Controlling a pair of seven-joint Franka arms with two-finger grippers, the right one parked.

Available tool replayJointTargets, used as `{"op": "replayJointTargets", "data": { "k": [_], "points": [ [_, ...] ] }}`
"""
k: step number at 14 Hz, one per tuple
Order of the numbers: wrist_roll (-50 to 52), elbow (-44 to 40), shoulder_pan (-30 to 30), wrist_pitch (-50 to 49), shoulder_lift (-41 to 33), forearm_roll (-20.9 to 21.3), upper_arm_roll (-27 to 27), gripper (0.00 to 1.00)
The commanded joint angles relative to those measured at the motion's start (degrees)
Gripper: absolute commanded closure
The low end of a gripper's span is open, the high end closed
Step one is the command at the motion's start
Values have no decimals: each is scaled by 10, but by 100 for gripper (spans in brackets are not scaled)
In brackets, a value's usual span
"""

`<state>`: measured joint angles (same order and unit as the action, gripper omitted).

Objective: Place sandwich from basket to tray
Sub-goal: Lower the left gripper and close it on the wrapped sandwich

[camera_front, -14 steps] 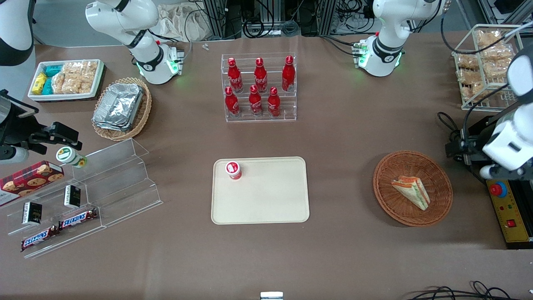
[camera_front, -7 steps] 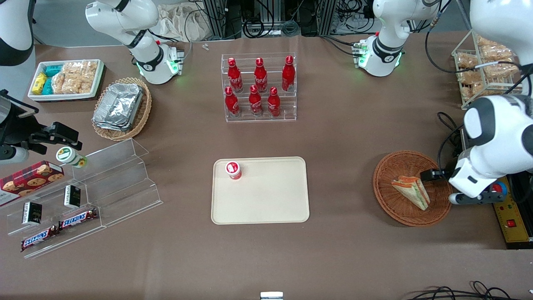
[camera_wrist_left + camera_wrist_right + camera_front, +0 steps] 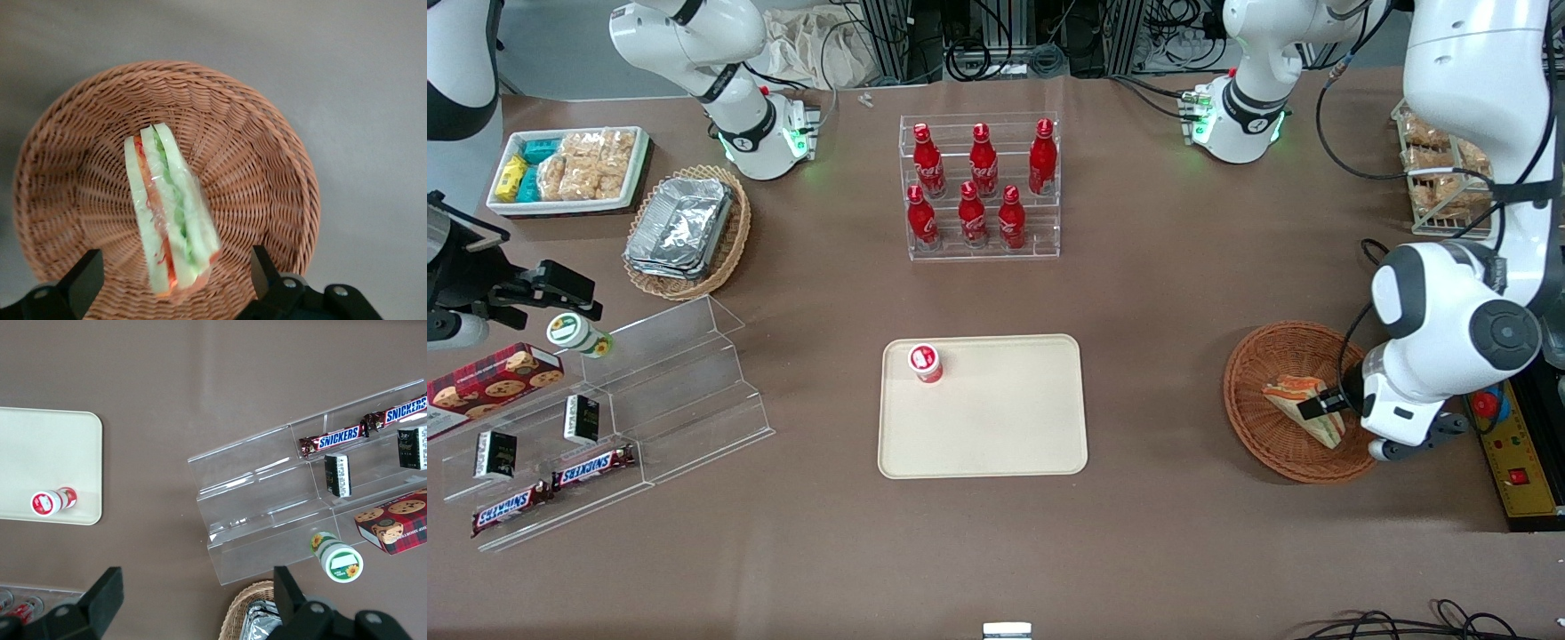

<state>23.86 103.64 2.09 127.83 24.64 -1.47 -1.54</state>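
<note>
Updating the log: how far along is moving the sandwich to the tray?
Nothing delivered yet: the sandwich lies in the basket. In hand: the gripper hangs open above it, fingers either side, not gripping. Left: grasp, lift, carry to the tray.

A brown matte table fills nearly all I see, evenly lit, with soft shadows under what stands on it. Past its edge farthest from the front camera lie grey floor, metal frame legs and tangled black cables. More cables curl at the nearest edge. My pincer hangs, fingers apart, above the table toward the working arm's end.
</note>
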Motion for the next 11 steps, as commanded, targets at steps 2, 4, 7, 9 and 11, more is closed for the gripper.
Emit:
{"op": "replayJointTargets", "data": {
  "k": [2, 4, 7, 9, 11],
  "points": [
    [41, 47, 2, 56, -4, 0, -5, 2],
    [41, 60, -1, 80, 2, 2, -5, 5],
    [41, 79, -2, 102, 5, 5, -6, 17],
    [42, 80, -2, 101, 3, 5, -7, 39],
    [50, 79, -1, 93, -5, 5, -7, 68]
  ]
}}
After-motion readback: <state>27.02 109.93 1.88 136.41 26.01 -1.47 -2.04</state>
